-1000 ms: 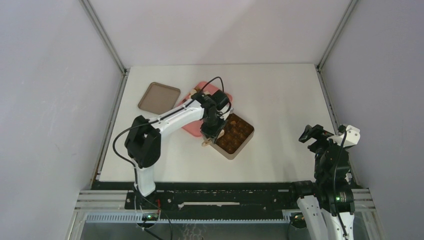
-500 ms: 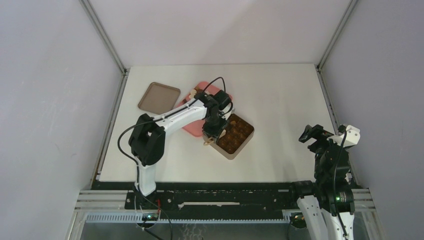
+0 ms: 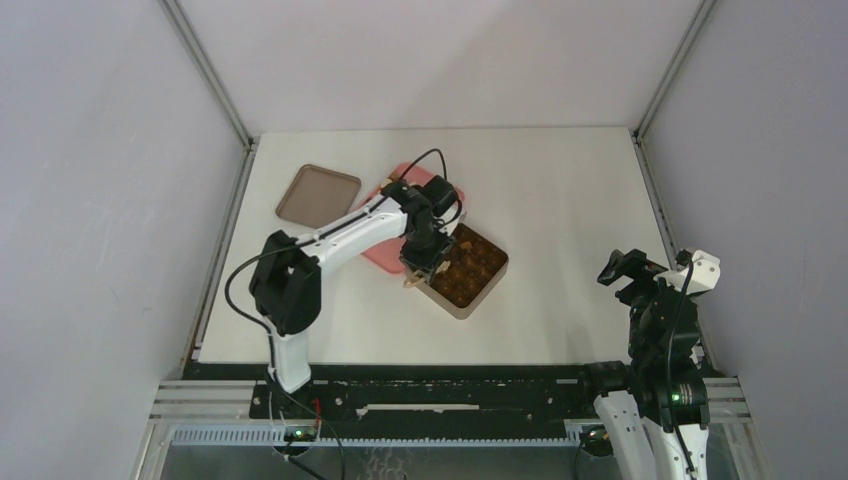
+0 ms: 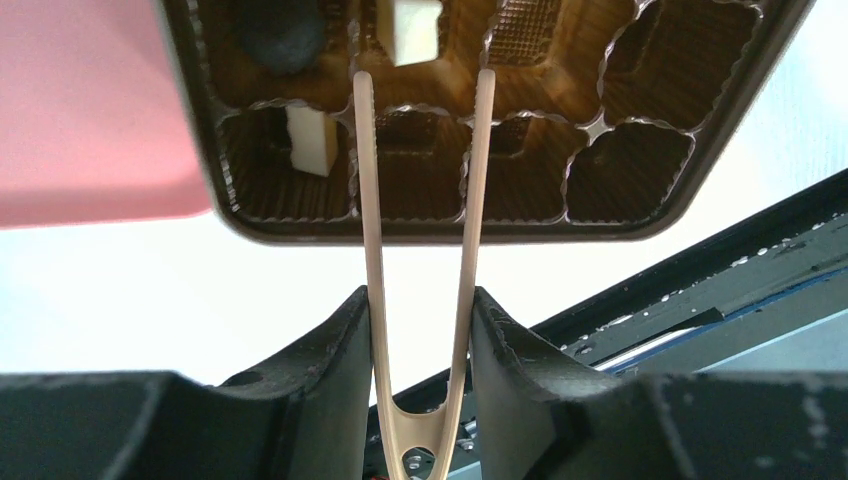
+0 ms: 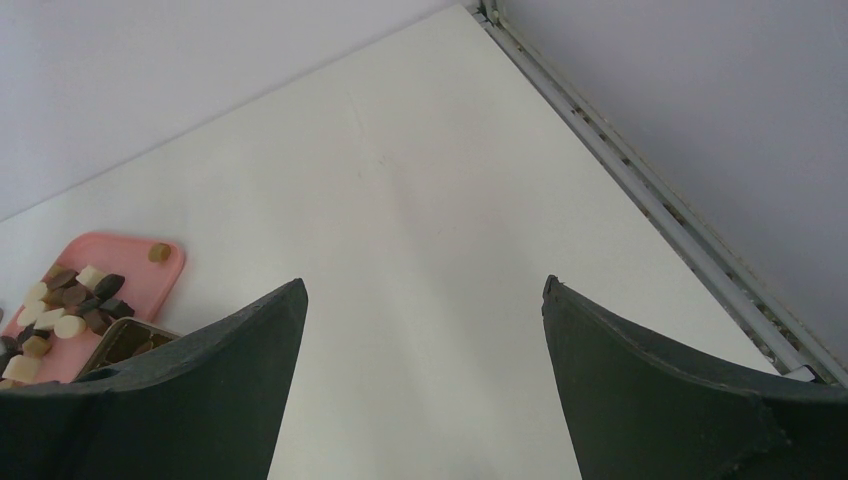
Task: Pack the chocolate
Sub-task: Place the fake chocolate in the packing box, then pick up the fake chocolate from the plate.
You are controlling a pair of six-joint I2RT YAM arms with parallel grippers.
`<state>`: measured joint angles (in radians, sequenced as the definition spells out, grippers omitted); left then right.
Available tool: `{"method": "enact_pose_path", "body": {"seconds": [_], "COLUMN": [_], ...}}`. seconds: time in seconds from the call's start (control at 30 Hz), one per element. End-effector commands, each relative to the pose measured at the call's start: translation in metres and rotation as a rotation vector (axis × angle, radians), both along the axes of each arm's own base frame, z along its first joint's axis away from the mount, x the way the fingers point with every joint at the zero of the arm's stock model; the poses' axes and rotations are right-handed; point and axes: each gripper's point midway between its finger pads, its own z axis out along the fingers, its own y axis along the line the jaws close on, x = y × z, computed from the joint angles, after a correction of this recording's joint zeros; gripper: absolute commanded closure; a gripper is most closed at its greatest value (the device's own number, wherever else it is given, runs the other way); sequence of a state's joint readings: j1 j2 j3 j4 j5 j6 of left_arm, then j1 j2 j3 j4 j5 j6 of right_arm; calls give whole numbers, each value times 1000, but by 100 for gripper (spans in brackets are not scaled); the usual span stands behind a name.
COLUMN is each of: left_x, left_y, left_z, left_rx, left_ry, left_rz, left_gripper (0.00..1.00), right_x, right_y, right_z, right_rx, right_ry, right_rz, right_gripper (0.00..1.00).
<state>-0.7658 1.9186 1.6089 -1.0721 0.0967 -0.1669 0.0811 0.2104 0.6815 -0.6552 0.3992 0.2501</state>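
Observation:
My left gripper (image 4: 419, 292) is shut on thin wooden tongs (image 4: 368, 200), one finger pressing each arm. The tongs' tips stand spread over the square tin (image 4: 440, 232) with nothing between them. The chocolate in the tin's cells includes a cream piece (image 4: 311, 140), another cream piece (image 4: 415, 30) just beyond the tips, and a dark one (image 4: 280, 35). More chocolate (image 5: 70, 300) lies on the pink tray (image 5: 170, 270). From above, the left gripper (image 3: 425, 262) hangs at the tin's (image 3: 475, 270) left side. My right gripper (image 5: 424, 285) is open and empty, far right.
The tin's flat brown lid (image 3: 317, 194) lies at the back left. The pink tray (image 3: 383, 253) sits under the left arm, touching the tin. The right arm (image 3: 655, 310) is folded by the table's right edge. Grey walls enclose three sides.
The left arm shifted slightly at the tin's left corner, still holding the tongs. The right arm has not moved.

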Motion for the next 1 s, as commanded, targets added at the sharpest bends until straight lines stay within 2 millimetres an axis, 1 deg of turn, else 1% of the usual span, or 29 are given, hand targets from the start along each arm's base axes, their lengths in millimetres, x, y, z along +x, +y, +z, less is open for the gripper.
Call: {"method": "enact_pose_path", "body": {"seconds": [0.0,0.17,0.33,0.47,0.5,0.6,0.77,0.9,0.97], "left_x": [21,39,66,88,95,111,133,148,153], "left_y": [13,45,75,100,109,124,139,140,137], "left_z": [52,52,51,42,38,30,16,9,4], "left_rx": [-65,-36,-5,38,74,93,132,123,100], "left_ry": [-127,-136,-145,-121,-126,-120,-94,-93,-76], "left_rz": [51,129,218,286,304,346,376,377,376], "left_gripper": [58,58,58,58,58,58,57,57,57], "right_x": [1,1,1,2,2,2,2,2,2], "right_y": [-1,-1,-1,-1,-1,0,0,0,0], "right_z": [9,8,8,8,8,8,8,7,7], "right_rx": [-14,-14,-15,-14,-14,-15,-15,-16,-16], "right_ry": [-32,-31,-30,-30,-29,-31,-30,-26,-25], "right_rz": [0,-1,-1,0,0,5,5,4,2], "right_gripper": [4,4,4,4,4,4,4,4,4]}}
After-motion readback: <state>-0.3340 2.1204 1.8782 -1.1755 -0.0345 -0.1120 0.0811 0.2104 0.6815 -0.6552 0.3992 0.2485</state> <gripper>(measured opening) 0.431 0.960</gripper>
